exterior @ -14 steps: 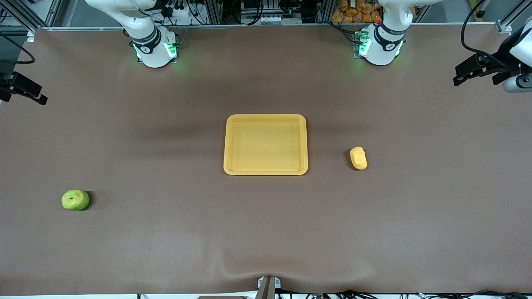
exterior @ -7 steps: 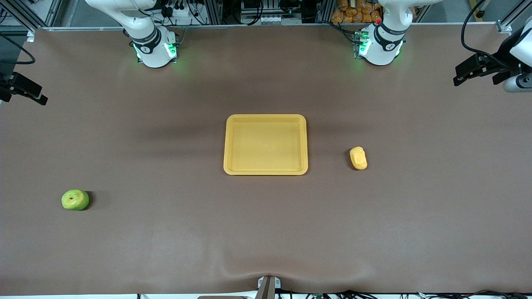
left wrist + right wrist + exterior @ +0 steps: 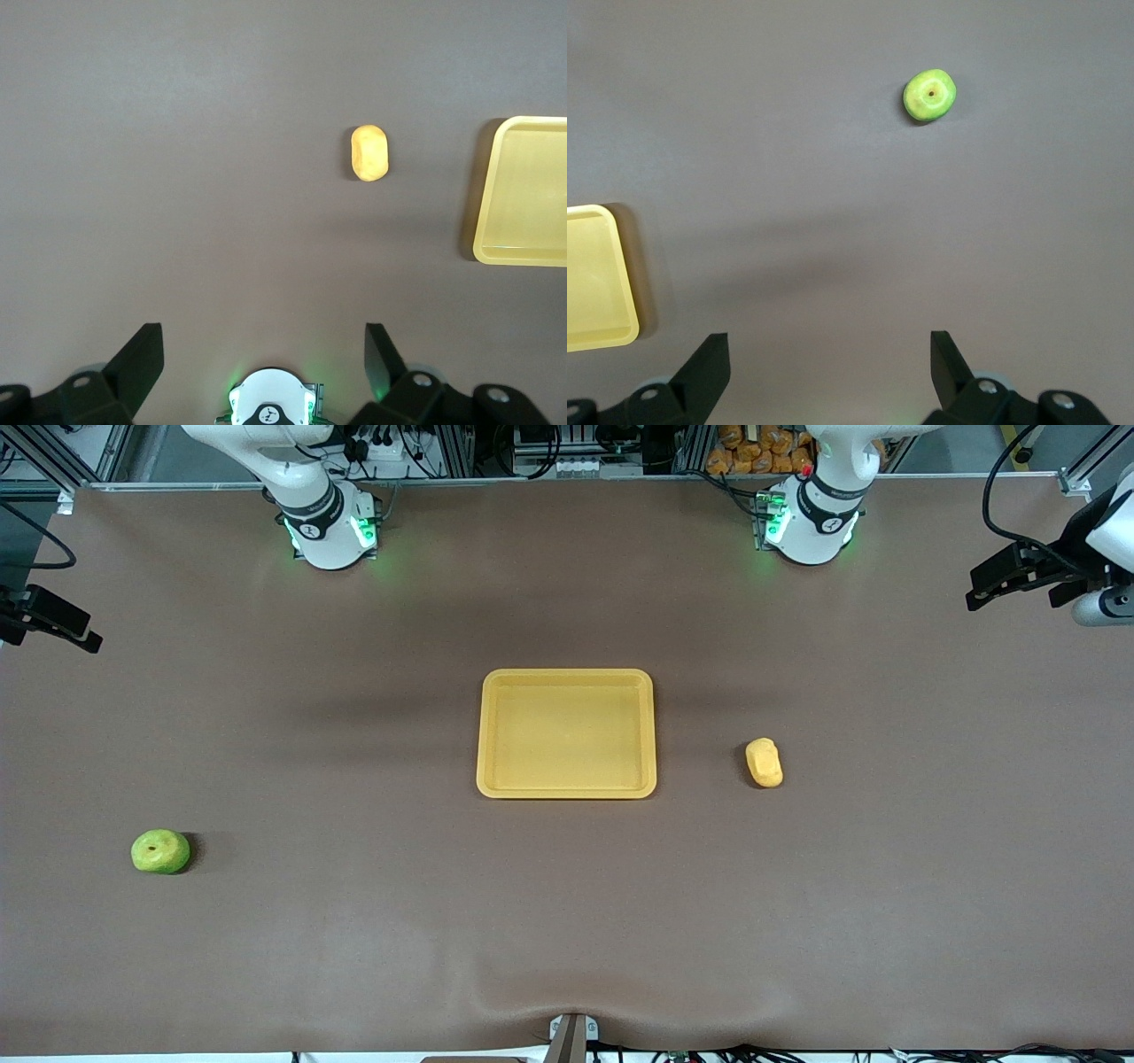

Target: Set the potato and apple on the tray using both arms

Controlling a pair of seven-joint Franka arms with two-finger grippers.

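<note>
The yellow-orange tray lies empty at the table's middle. The potato lies on the table beside the tray, toward the left arm's end. The green apple lies toward the right arm's end, nearer the front camera than the tray. My left gripper hangs open and empty over the table's left-arm end. Its wrist view shows its open fingers, the potato and a tray corner. My right gripper hangs open and empty over the right-arm end. Its wrist view shows it, the apple and the tray's rim.
The brown table mat has a small ripple at the edge nearest the front camera. The arms' green-lit bases stand along the table's edge farthest from the camera. The left arm's base also shows in the left wrist view.
Both grippers have edged very slightly lower in the front view. The potato, the apple and the tray have not moved.
</note>
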